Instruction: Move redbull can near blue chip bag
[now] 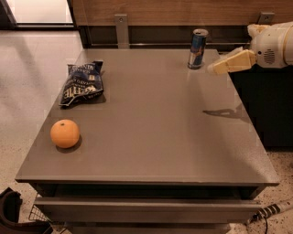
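- A grey table (pixel 151 146) fills most of my view, with a matte top and a shelf underneath.
- Behind it runs a wood-panelled wall (pixel 183 9), with a dark band below and a metal bracket (pixel 121 29) standing against it.
- The floor (pixel 27 82) on the left is pale and speckled, brightest at the top left.
- My gripper (pixel 214 69) hangs over the table's far right edge.

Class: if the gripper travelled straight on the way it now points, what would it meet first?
Probably the redbull can: the gripper hovers just right of it over the table's far right corner, pointing left at its lower half. Depth is unclear, so it might pass just in front.
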Action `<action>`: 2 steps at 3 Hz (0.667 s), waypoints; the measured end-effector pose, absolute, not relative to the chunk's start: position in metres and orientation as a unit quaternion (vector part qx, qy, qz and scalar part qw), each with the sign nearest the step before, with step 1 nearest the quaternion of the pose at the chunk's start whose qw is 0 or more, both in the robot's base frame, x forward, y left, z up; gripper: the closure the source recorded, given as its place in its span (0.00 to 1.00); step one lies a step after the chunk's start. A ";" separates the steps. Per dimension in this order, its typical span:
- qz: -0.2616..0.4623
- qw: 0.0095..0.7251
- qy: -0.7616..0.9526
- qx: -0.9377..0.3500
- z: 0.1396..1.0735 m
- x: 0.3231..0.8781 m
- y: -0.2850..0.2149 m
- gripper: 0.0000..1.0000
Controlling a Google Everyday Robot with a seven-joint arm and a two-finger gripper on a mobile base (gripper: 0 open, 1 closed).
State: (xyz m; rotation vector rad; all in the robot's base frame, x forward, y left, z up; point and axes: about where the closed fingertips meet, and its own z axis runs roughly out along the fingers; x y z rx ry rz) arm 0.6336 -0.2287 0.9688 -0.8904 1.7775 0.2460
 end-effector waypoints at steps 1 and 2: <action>0.112 0.598 0.737 -0.295 0.960 0.663 -0.233 0.00; 0.110 0.625 0.731 -0.251 0.959 0.679 -0.240 0.00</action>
